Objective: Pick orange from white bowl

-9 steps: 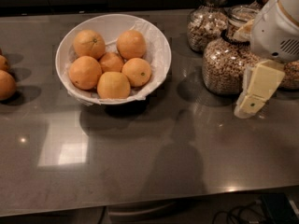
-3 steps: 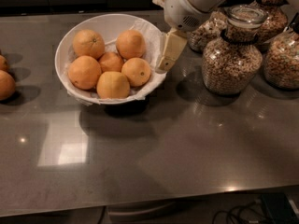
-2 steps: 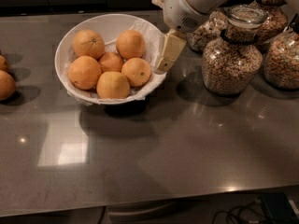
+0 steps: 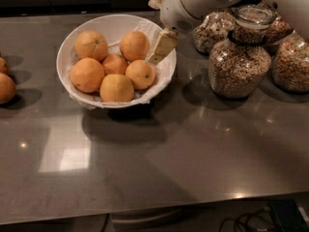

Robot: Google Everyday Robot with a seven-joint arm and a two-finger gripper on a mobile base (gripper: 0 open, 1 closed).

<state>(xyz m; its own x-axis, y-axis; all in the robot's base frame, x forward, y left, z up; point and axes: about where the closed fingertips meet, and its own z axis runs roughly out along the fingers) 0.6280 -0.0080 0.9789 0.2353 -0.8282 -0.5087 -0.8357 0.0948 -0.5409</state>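
The gripper hangs over the right rim of the bowl, just beside the orange; whether it is spread or closed, I cannot tell.

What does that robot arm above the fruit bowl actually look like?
The arm is a bulky, rounded shell of smooth white plastic. The gripper, which hangs over the right rim of the white bowl, is a flat, cream-coloured wedge that narrows toward its tip. No cables or markings show.

Gripper over white bowl R rim, beside orange
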